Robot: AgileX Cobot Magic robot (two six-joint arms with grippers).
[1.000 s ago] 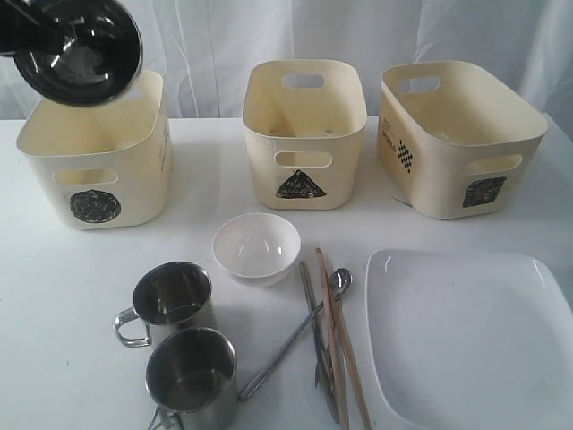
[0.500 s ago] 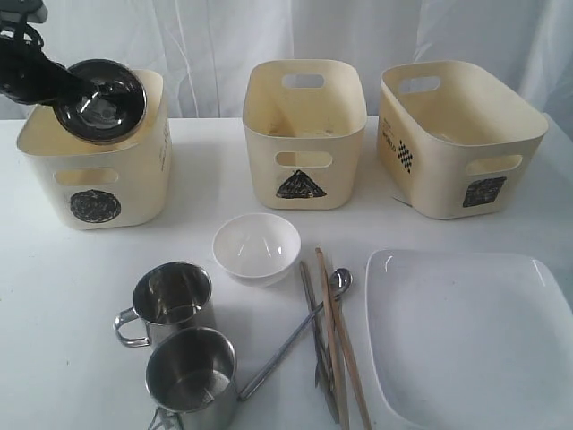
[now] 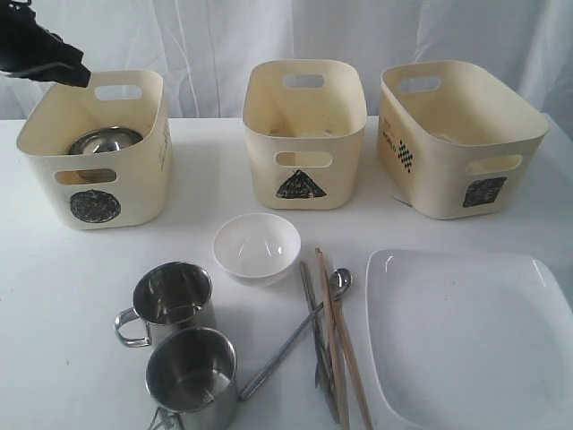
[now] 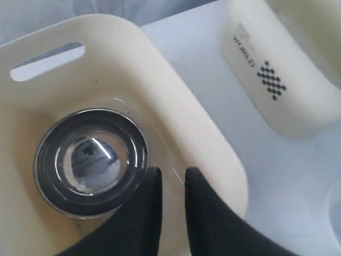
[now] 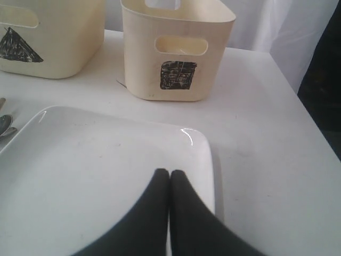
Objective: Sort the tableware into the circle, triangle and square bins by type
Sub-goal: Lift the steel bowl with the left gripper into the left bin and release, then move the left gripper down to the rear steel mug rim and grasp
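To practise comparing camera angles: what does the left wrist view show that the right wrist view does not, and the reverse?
Only left wrist: the shiny steel bowl inside a cream plastic bin, and the left gripper, jaws slightly apart. Only right wrist: the large white square plate, the cream bin marked with a black square, and the shut right gripper. Both: the white table.

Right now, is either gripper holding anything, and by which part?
Nothing is held. The left gripper hangs open over the steel bowl, which lies free in the circle bin. The right gripper is shut and empty above the square plate.
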